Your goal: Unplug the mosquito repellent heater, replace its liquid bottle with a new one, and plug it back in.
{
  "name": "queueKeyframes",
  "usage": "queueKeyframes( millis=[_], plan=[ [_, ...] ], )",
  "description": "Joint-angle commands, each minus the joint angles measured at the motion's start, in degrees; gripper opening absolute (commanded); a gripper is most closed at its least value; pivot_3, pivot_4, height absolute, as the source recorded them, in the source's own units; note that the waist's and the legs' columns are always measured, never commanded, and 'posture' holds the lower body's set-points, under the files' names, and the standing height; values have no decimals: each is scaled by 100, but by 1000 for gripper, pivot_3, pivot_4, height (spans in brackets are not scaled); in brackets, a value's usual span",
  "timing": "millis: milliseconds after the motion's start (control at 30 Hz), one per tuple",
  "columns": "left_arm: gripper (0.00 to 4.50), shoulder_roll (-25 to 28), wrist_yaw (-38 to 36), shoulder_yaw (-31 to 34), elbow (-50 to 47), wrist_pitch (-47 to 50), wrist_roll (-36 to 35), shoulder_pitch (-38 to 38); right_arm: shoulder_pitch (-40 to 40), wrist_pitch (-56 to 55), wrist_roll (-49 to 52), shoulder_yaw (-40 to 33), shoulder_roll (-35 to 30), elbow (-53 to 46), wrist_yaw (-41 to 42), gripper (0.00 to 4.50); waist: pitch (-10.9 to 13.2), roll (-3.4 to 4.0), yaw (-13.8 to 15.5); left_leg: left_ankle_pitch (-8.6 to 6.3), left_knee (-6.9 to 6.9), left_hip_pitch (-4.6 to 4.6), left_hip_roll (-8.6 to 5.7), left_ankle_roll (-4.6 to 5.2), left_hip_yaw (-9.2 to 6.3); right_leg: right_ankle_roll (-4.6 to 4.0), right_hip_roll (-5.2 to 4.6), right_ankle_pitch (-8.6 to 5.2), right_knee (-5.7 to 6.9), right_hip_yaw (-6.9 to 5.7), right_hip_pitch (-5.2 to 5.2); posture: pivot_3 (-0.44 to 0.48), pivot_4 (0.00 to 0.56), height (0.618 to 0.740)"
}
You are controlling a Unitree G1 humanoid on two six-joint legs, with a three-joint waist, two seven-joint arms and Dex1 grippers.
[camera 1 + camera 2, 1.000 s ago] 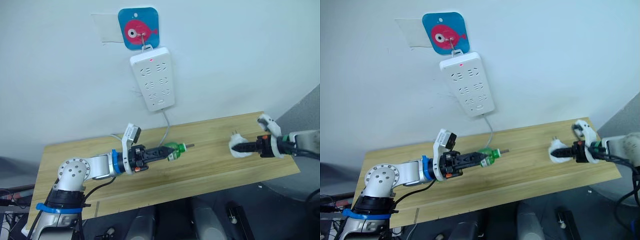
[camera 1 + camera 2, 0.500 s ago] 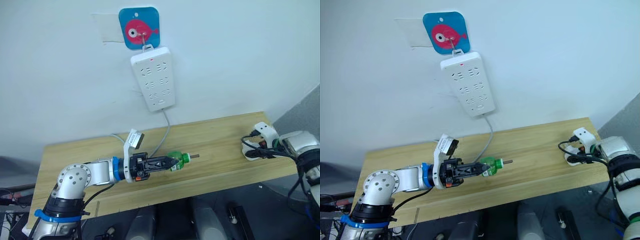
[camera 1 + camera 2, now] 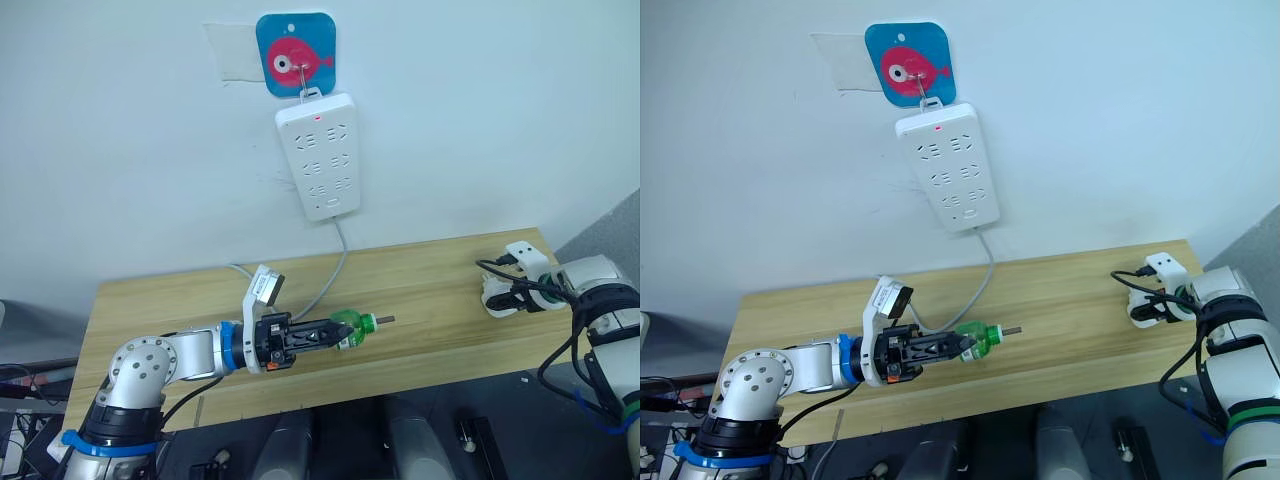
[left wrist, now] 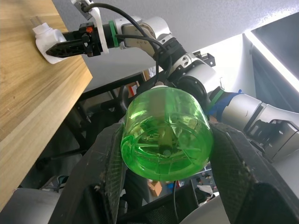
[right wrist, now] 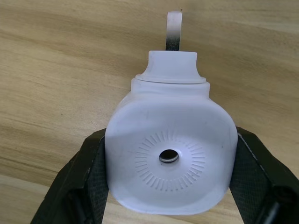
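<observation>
on the wooden table (image 3: 430,330): i have both arms out, well apart, the left held up over the middle, the right low near the right end.
left gripper (image 3: 335,333): fingers pinching the green liquid bottle (image 3: 351,329) by its base, wick end pointing toward the right side.
right gripper (image 5: 168,186): pads pressed against both sides of the mosquito repellent heater (image 5: 169,156), which sits by the table's right end, prong out ahead.
power strip (image 3: 320,155): hanging on the wall, red light on, every socket i can see free.
done so far: heater unplugged, i'd say.
left to do: i judge the bottle needs seating in the heater, then plugging back in.
count: one heater, one green bottle, one strip, two grippers.
</observation>
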Motion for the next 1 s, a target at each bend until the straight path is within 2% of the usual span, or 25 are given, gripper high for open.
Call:
queueKeyframes(
  millis=[33, 233, 333, 433, 467, 533, 600, 700, 800, 867, 1000],
  plan=[
    [2264, -13, -184, 12, -127, -33, 45, -63, -84, 217, -111, -210, -74, -19, 121, 4446, 1, 1, -3, 0, 0, 0, 0, -1, 1, 0, 0, 0, 0, 1, 0, -36, 305, 740],
    [2264, -54, -320, -12, -81, -37, 180, -83, 105, 1003, -36, -406, -516, -886, 496, 4446, 4, 6, -37, 1, 0, -1, 0, -1, 2, 0, 0, 0, 0, 2, -2, -66, 295, 740],
    [2264, -74, -430, -10, -111, -120, 328, -81, 647, 1746, 195, -625, -1132, -2162, 749, 4446, 5, 9, -13, 0, -1, -2, -1, -1, -2, 0, -1, 0, -4, -4, -1, -85, 288, 740],
    [2264, -89, -584, -37, -249, -411, 701, -78, 1412, 2724, 743, -1268, -1611, -3881, 794, 4446, 6, 12, 11, -2, -2, -8, -1, -5, -10, 0, -2, -1, -11, -11, -2, -103, 284, 740],
    [2264, -102, -652, -107, -356, -699, 1040, -55, 1722, 3110, 1077, -1732, -1567, -4637, 781, 4446, 6, 12, 11, -3, -2, -9, -1, -6, -9, 0, -2, -1, -11, -10, -2, -114, 281, 740],
    [2264, -96, -875, -230, -584, -1292, 1663, 24, 2251, 4039, 1738, -2739, -1183, -6088, 717, 4446, 4, 13, -64, -5, -1, -6, 5, -9, -3, 0, 0, -1, -11, -6, -1, -150, 272, 740],
    [2264, -292, -845, -339, -766, -2046, 2335, 42, 2674, 4900, 2261, -3988, -121, -7338, 297, 4446, 2, 10, -105, -7, -3, -2, 19, -9, 5, 0, 8, -1, -9, -1, -1, -148, 268, 740],
    [2264, -568, -802, -617, -938, -3113, 3348, -5, 3098, 5132, 3014, -5233, 1341, -8337, -667, 4446, 2, 11, -51, -25, 1, 10, 63, -9, 4, -21, 29, 13, -18, -10, 16, -144, 267, 740],
    [2264, -776, -872, -949, -1127, -4008, 4137, 35, 3463, 5132, 4246, -5724, 2613, -9292, -1593, 4446, 2, 20, -29, -19, -2, 8, 65, -20, 5, -29, 30, 18, -12, -11, 10, -143, 265, 740],
    [2264, -834, -958, -1096, -1204, -4373, 4429, 105, 3598, 5132, 4664, -5746, 3043, -9701, -2211, 4446, 0, 22, -45, -19, -2, 9, 66, -20, 8, -31, 30, 19, -13, -8, 10, -141, 264, 740],
    [2264, -991, -860, -1263, -1202, -4869, 4881, 179, 3458, 5132, 5619, -6007, 4007, -9872, -3546, 4446, -5, 26, -78, -19, -1, 12, 69, -19, 14, -32, 30, 21, -12, -8, 6, -137, 259, 740]
  ],
)
